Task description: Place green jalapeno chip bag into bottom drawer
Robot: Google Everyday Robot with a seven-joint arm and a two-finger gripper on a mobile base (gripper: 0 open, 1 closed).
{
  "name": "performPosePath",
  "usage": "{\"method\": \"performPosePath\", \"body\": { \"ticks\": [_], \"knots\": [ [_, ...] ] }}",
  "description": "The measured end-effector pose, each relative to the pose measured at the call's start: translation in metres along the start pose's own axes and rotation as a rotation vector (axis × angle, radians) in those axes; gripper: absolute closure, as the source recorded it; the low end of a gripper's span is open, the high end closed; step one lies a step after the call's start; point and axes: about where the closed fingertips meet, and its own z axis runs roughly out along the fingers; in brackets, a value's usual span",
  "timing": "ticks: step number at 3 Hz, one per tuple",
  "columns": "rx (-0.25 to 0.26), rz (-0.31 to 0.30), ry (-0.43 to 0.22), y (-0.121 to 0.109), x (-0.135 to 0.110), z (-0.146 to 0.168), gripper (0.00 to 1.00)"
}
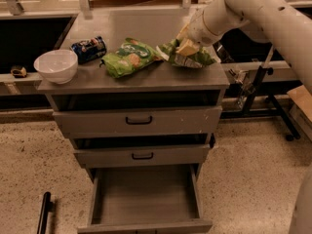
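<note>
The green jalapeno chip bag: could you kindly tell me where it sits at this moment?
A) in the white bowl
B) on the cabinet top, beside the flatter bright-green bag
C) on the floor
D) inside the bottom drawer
B: the green jalapeno chip bag lies on the cabinet top next to the bright-green bag, with the claw down on it, while the bottom drawer stands open below.
</note>
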Motion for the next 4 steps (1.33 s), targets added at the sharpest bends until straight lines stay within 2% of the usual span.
{"method": "performPosePath", "body": {
  "ticks": [1, 2, 3, 4],
  "knots": [
    [0.000, 0.000, 0.000, 0.000, 0.000, 0.000, 1.00],
    [-0.004, -0.072, -0.036, 0.016, -0.030, -0.024, 1.00],
    [-0.008, -0.168, -0.087, 0.050, -0.070, -0.061, 1.00],
    [-0.043, -0.208, -0.085, 0.096, -0.088, -0.078, 1.00]
  ]
}}
